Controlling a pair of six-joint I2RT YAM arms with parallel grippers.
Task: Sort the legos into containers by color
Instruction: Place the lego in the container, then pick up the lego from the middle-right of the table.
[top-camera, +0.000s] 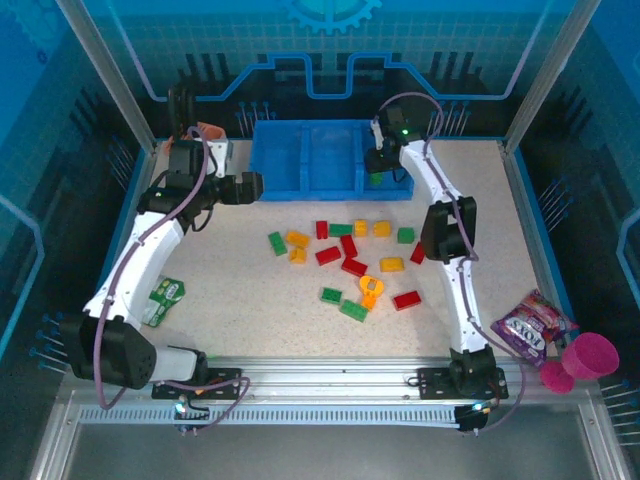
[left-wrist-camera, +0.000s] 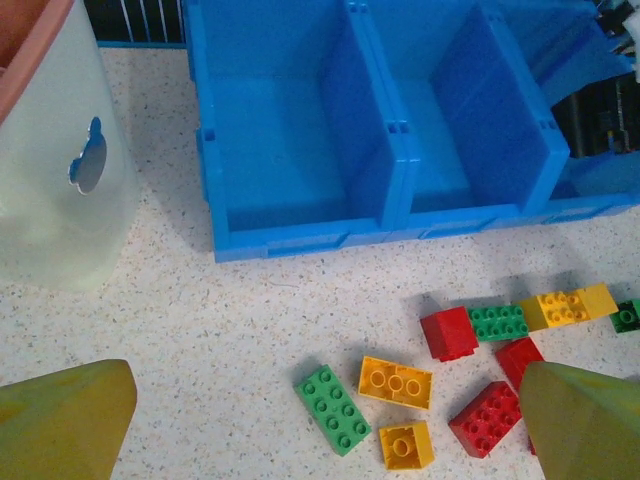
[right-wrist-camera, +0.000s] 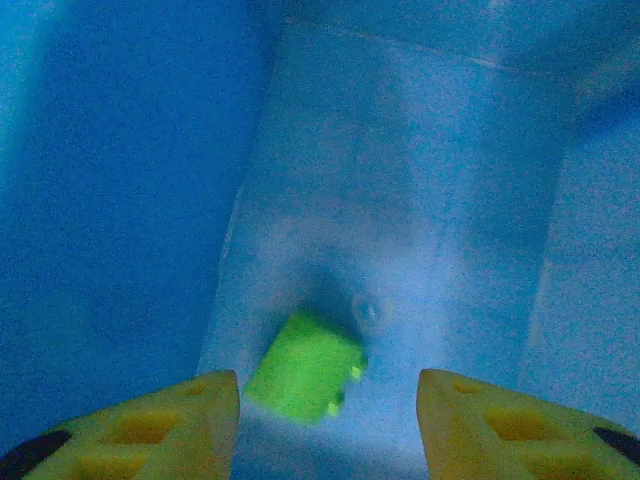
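Speckled tabletop (top-camera: 250, 300) carries everything we see, and at its far edge stands the long blue tray (top-camera: 310, 190) with three compartments side by side. From above, we see the right arm reaching over the tray's right-hand compartment and the left arm bent toward the tray's left end.

The right gripper (right-wrist-camera: 328, 385) hangs inside that right compartment, its yellow fingers half open and pinching nothing. One green lego (right-wrist-camera: 305, 365) lies tilted on the blue floor just beyond the gap between them.

The left gripper (left-wrist-camera: 328, 385) hovers above the table in front of the tray, its fingers spread far apart with nothing held.

Left of the tray we see a cloudy white utensil holder (left-wrist-camera: 60, 170) with a salmon rim. A purple candy bag (top-camera: 530, 325) and a pink cup (top-camera: 590, 357) sit at the table's right edge, and a green-and-white snack packet (top-camera: 165, 297) lies near the left arm.

The loose legos (top-camera: 328, 255), red, green and yellow-orange, lie scattered mid-table, well short of the tray, some touching one another.
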